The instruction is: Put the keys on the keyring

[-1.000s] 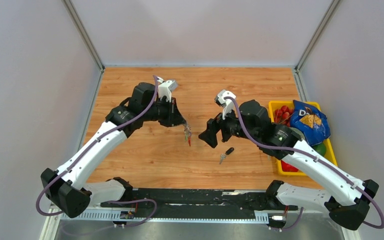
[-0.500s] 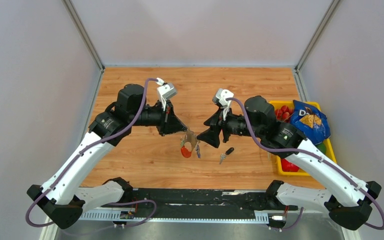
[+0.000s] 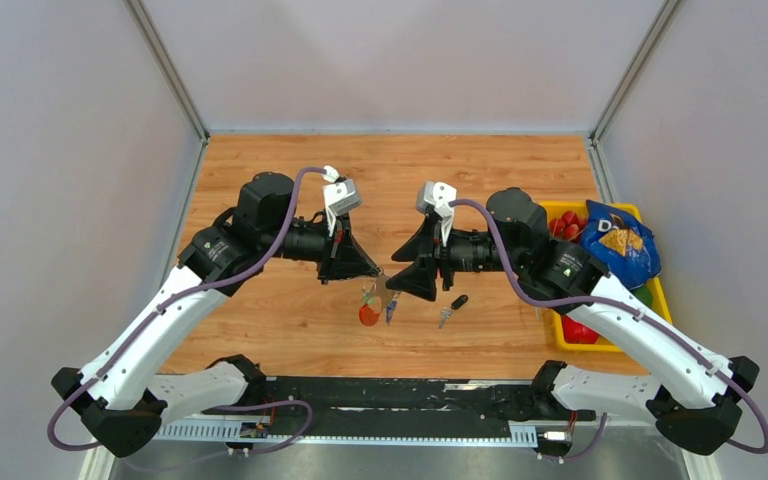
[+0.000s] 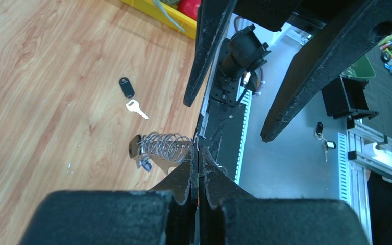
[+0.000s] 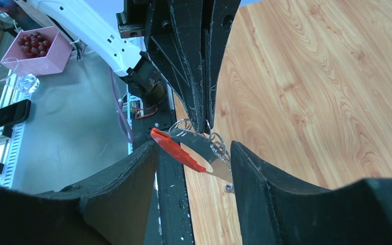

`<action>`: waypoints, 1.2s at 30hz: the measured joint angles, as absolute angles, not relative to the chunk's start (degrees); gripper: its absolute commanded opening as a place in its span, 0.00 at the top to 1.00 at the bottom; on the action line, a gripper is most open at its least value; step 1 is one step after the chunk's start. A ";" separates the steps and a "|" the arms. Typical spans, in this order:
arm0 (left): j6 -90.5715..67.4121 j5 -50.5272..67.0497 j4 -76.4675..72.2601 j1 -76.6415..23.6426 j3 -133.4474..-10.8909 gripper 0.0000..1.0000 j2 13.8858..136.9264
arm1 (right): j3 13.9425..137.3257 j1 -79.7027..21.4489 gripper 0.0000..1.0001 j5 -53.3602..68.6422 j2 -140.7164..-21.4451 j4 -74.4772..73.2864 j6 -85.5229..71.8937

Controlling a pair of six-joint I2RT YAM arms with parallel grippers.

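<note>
My left gripper is shut on the keyring, which hangs in a bunch below its tips with the red oval tag lowest. In the left wrist view the fingers pinch the bunch's edge, and the coiled wire rings stick out to the left. My right gripper faces it with jaws apart. In its own view the right gripper has the red tag and the silver strap between its fingers; contact is unclear. The key, black head and silver blade, lies on the table to the right, also visible as the key.
A yellow bin stands at the right edge of the wooden table, holding red items and a blue snack bag. A black rail runs along the near edge between the arm bases. Grey walls enclose the table.
The left arm has carried the keyring toward the front centre, and the bunch now hangs with its red tag showing. The right gripper has moved left around it and its jaws have narrowed.
</note>
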State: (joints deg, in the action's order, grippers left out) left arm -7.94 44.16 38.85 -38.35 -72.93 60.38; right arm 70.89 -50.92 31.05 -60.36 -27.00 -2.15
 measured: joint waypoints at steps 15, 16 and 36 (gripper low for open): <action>-5.98 46.72 38.37 -40.80 -72.93 1.00 57.58 | 70.89 -52.88 0.47 31.90 -60.71 -25.85 -1.32; -5.85 46.78 38.37 -40.84 -72.93 1.00 57.58 | 70.89 -52.93 0.46 31.90 -60.71 -25.82 -1.32; -4.10 50.02 39.05 -41.65 -74.74 1.00 57.12 | 68.66 -54.26 0.38 37.71 -60.80 -25.32 3.75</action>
State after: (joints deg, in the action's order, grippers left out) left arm -4.10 50.02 39.05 -41.65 -74.74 57.12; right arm 68.66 -54.26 37.71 -60.80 -25.32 3.75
